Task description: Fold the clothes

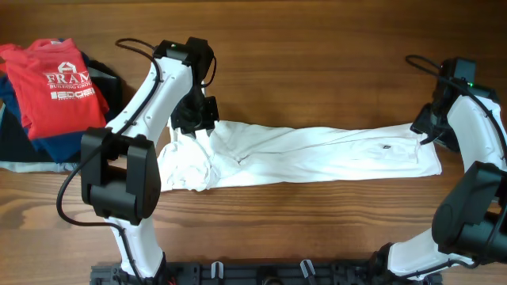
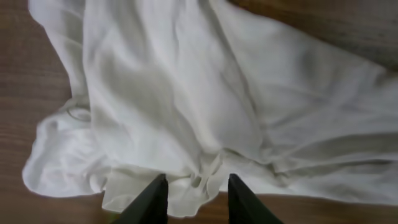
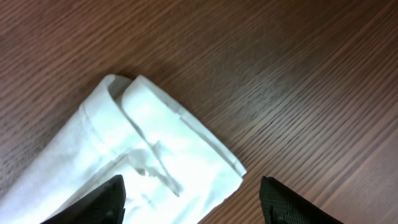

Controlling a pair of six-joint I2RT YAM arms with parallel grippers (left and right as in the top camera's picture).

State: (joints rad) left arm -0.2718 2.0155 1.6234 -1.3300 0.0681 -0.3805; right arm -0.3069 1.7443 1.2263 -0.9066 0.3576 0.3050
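Note:
The clothes, a white T-shirt (image 1: 317,154), lie folded into a long band across the table, with a bunched sleeve end at the left. No lettering shows on the white shirt. My left gripper (image 1: 198,117) hangs over the band's left far edge. In the left wrist view the shirt (image 2: 186,93) is rumpled, and my left gripper (image 2: 197,178) stands open, a loose fold of hem lying between its tips without being pinched. My right gripper (image 1: 424,125) is at the band's right end. In the right wrist view it (image 3: 191,182) is wide open above the shirt's layered corner (image 3: 155,162).
A red shirt with white print (image 1: 63,83) lies on a pile of navy and black garments (image 1: 20,134) at the back left. Bare wooden table (image 1: 317,229) runs in front of the white shirt. The arm bases stand along the front edge.

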